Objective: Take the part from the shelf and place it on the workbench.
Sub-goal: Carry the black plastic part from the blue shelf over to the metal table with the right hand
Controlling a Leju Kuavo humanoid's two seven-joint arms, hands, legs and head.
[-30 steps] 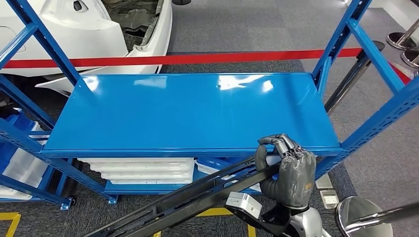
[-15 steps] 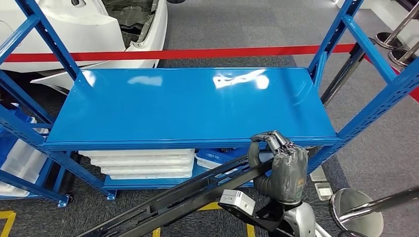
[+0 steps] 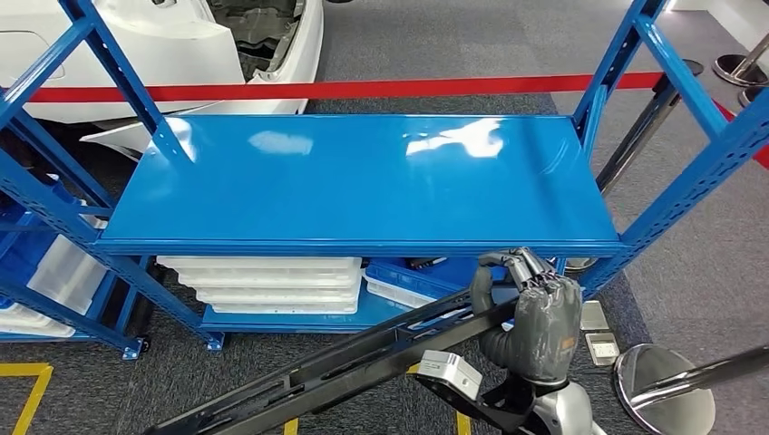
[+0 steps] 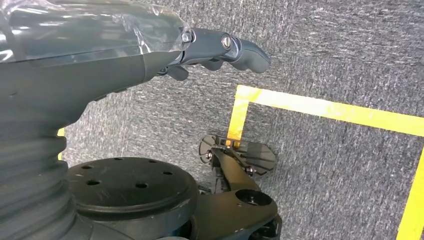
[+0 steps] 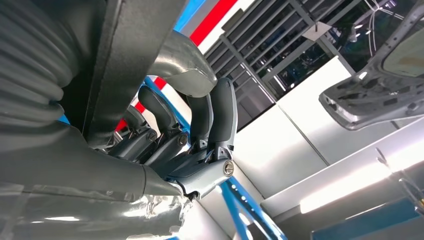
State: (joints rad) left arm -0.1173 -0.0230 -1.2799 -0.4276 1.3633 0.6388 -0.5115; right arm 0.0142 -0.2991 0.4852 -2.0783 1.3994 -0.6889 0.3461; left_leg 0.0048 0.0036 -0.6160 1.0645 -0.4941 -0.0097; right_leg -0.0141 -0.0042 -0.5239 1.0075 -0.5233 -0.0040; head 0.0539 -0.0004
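Note:
The part (image 3: pixel 363 358) is a long black rail-like bar that slants from the lower left up to my right hand (image 3: pixel 535 317). That hand grips its upper end in front of and below the front edge of the blue shelf (image 3: pixel 363 181), whose top board is bare. In the right wrist view the fingers (image 5: pixel 200 130) wrap around the dark bar (image 5: pixel 130 60). My left hand (image 4: pixel 220 47) hangs above the grey carpet with nothing in it, fingers loosely extended.
White trays (image 3: pixel 272 283) and a blue bin (image 3: pixel 408 276) lie on the shelf's lower level. A red barrier tape (image 3: pixel 363 89) and a white car body (image 3: pixel 181 45) are behind the rack. A chrome stanchion base (image 3: pixel 662 390) stands at my right. Yellow floor lines (image 4: pixel 320 107) mark the carpet.
The whole picture has shifted a little, so the camera has moved. My right hand keeps its grip on the black part in about the same place.

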